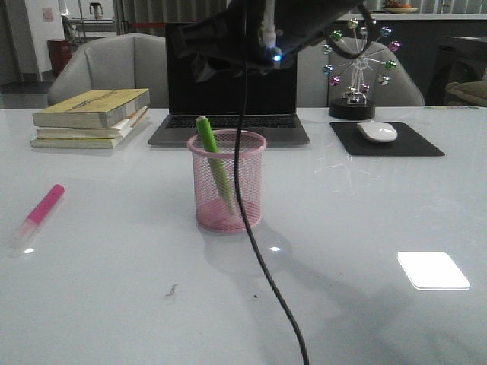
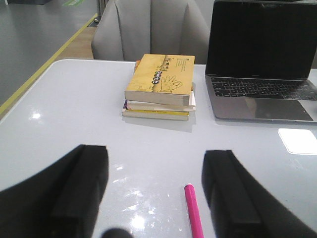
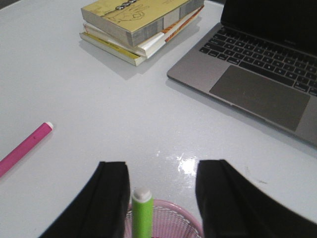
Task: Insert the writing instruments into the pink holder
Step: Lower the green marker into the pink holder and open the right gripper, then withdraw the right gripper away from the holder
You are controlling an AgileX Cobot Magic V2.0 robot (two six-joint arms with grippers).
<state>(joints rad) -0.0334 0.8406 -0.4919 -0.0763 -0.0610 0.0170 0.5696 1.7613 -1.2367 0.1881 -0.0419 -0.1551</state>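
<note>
The pink holder stands mid-table in front of the laptop. The green marker leans inside it, its top above the rim. My right gripper hovers open just over the holder. The green marker rises close beside one finger, and the jaws are spread well wider than it. In the front view only the right arm's dark body shows, above the cup. The pink marker lies flat on the table at the left. My left gripper is open high above the table, with the pink marker well below and ahead of it.
A stack of books sits at the back left, with a laptop behind the holder. A mouse rests on a black pad at the back right, beside a ferris-wheel ornament. A black cable hangs in front of the cup.
</note>
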